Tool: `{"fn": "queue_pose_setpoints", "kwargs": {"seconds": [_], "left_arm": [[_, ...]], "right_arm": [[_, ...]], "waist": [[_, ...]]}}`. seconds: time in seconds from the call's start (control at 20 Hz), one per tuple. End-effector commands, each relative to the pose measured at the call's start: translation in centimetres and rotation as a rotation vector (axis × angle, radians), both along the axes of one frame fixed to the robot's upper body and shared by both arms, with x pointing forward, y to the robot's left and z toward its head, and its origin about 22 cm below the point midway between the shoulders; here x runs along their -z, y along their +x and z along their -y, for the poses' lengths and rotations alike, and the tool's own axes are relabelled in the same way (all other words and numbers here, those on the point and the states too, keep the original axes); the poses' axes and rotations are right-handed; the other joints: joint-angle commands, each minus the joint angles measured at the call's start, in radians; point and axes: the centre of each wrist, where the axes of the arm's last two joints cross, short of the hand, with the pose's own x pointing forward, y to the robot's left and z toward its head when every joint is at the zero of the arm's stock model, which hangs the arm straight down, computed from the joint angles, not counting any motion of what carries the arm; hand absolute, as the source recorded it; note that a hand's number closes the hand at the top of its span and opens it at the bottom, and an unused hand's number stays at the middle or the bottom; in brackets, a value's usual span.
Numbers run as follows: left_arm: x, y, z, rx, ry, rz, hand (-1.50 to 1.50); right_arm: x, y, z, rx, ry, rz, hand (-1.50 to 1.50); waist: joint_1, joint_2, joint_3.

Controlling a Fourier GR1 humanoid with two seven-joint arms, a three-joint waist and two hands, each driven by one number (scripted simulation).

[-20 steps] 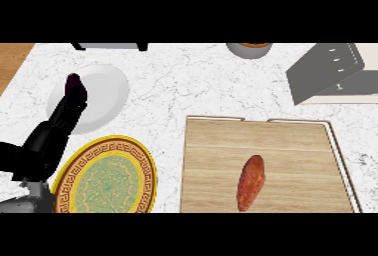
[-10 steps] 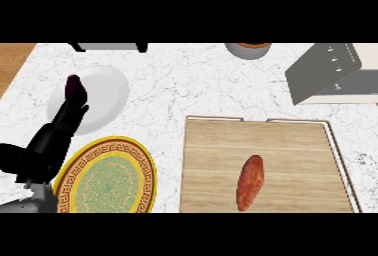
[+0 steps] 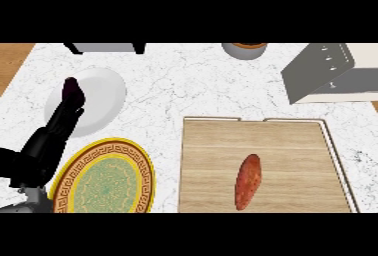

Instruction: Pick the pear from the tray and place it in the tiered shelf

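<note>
A reddish-brown, elongated item [image 3: 248,180] lies at a slight tilt on the wooden tray [image 3: 221,150] at the lower right; it looks more like a sweet potato than a pear. The grey tiered shelf [image 3: 317,70] stands at the upper right, beyond the tray. My left hand [image 3: 55,132] comes in from the lower left with straight fingers pointing up over a white plate, far from the tray and close to a dark purple item. My right hand does not show.
A white plate [image 3: 103,95] lies at the upper left, partly under the left hand. A yellow patterned plate [image 3: 103,182] sits beside the tray's left side. A brown bowl [image 3: 245,49] and a grey box [image 3: 107,47] stand at the counter's far edge.
My left hand has stayed in about the same place over the white plate. The item on the tray has not moved.
</note>
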Motion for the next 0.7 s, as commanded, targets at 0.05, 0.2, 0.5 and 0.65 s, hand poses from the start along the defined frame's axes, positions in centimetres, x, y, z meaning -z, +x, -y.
{"fn": "queue_pose_setpoints", "kwargs": {"seconds": [0.05,0.2,0.5,0.65], "left_arm": [[-0.1,-0.2,0.1,-0.010,0.020,0.000,0.00],[0.1,0.0,-1.3,-0.023,0.005,-0.006,0.00],[0.5,0.1,-0.9,-0.032,0.003,-0.009,0.00],[0.3,-0.8,-1.1,-0.019,-0.013,-0.004,0.00]], "right_arm": [[-3.6,-3.0,2.5,-0.009,0.328,0.190,-1.50],[-5.8,-6.4,5.9,0.004,0.486,0.211,-1.50],[-5.5,-14.4,12.4,-0.026,0.604,0.204,-1.50],[-3.1,-17.3,15.4,-0.072,0.645,0.245,-1.50]], "waist": [[-0.017,-0.007,0.002],[-0.017,-0.002,0.001],[-0.036,-0.003,0.001],[-0.027,-0.002,0.003]]}}
